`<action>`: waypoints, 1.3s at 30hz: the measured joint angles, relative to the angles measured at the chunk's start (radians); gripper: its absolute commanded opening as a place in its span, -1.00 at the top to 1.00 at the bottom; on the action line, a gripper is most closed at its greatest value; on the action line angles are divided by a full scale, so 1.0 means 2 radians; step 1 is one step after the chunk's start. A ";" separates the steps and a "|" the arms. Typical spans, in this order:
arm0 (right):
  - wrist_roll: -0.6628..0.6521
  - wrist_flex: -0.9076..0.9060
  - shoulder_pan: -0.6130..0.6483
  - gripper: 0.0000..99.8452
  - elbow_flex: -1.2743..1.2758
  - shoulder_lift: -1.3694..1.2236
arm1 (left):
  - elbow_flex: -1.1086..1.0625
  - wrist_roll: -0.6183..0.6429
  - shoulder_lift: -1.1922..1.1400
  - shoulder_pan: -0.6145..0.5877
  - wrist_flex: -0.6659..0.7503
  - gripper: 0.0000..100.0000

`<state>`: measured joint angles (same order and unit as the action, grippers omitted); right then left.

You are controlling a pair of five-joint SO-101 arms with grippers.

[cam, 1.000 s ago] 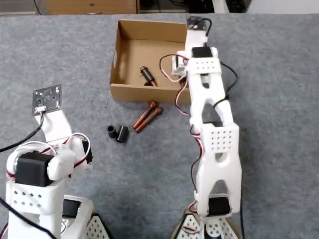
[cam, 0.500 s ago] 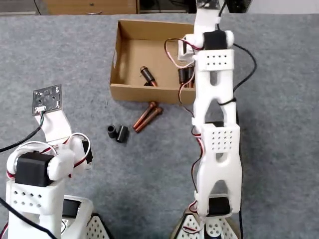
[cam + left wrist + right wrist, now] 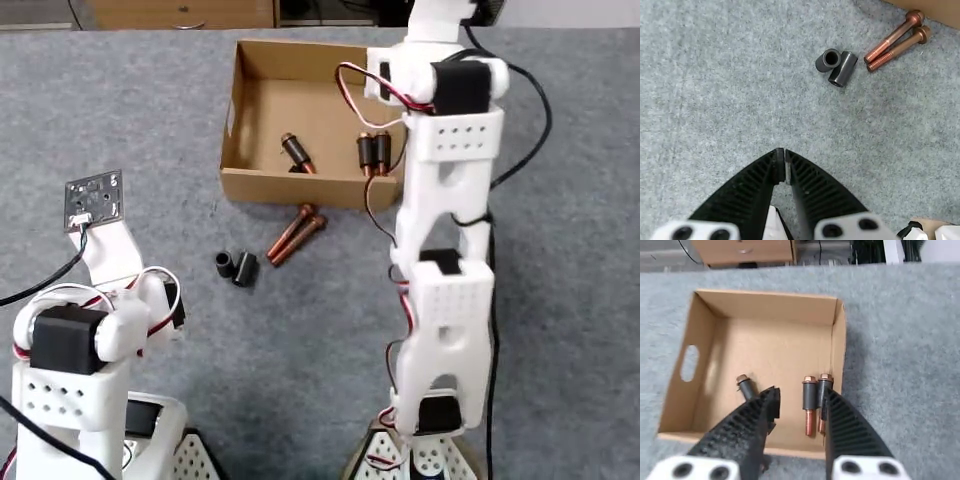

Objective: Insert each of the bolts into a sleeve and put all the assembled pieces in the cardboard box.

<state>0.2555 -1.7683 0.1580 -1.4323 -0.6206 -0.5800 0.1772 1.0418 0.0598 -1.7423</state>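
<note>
The cardboard box [image 3: 256, 186] holds three bolts in black sleeves: one lies near its middle [image 3: 296, 152] [image 3: 745, 386], and two lie side by side by the right wall [image 3: 373, 153] [image 3: 809, 395]. My right gripper [image 3: 800, 394] hangs open above the box with nothing between its fingers. On the carpet in front of the box lie two bare copper bolts [image 3: 297, 232] [image 3: 895, 41] and two loose black sleeves [image 3: 236, 267] [image 3: 836, 65], one on end and one on its side. My left gripper [image 3: 784, 162] is shut and empty, low over the carpet, well short of the sleeves.
Grey carpet covers the table. The right arm [image 3: 450, 200] stands tall beside the box's right wall. The left arm [image 3: 90, 330] stays folded at the front left. A wooden cabinet [image 3: 742, 249] stands behind the table's far edge.
The right arm has risen and drawn back from the box's right side, uncovering the two assembled pieces by the wall. The left arm has not moved.
</note>
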 measured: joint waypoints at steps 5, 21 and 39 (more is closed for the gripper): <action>0.000 0.000 0.041 0.74 0.123 0.133 | -0.001 0.000 0.000 0.000 0.000 0.96; 0.053 0.000 0.239 0.74 0.520 0.477 | -0.032 0.000 0.000 0.000 0.000 0.96; 0.377 0.163 0.242 0.74 0.733 0.358 | -0.036 0.042 0.000 -0.113 0.003 0.96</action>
<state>1.0104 -1.4415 0.6429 0.0345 0.0944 -0.6521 0.2616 1.0418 -0.1657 -1.7361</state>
